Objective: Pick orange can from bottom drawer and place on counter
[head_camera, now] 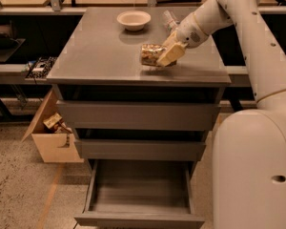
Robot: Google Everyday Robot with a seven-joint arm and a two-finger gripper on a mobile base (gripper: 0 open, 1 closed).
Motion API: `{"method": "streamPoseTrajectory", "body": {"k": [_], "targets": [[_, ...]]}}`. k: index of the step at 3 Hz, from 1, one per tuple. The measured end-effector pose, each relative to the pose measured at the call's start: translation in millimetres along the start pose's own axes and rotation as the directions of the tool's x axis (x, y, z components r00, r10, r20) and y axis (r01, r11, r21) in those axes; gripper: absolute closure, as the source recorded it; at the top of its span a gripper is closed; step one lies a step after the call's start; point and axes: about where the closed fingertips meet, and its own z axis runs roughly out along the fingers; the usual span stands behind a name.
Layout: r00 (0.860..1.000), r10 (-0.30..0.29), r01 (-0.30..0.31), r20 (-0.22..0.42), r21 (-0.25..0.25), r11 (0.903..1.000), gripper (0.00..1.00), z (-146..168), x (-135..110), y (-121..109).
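The orange can (pixel 151 55) lies on its side low over the counter (pixel 100 51), near the front right part. My gripper (pixel 168 55) reaches in from the right and is opening at the can's right end; one cream finger (pixel 170 54) covers that end. The bottom drawer (pixel 140 190) is pulled out below, and its dark grey inside shows nothing in it. I cannot tell whether the can touches the counter.
A white bowl (pixel 134 19) stands at the back of the counter. A clear plastic bottle (pixel 170 19) lies just behind my wrist. The two upper drawers (pixel 138 116) are partly out. An open cardboard box (pixel 52 135) stands on the floor at left. My base (pixel 252 171) fills the right.
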Motion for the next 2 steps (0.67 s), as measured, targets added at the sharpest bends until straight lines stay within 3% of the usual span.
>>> {"method": "streamPoseTrajectory", "body": {"k": [2], "targets": [[1.000, 0.006, -0.006, 0.007, 0.009, 0.9999, 0.35, 8.9, -1.1, -8.0]]}}
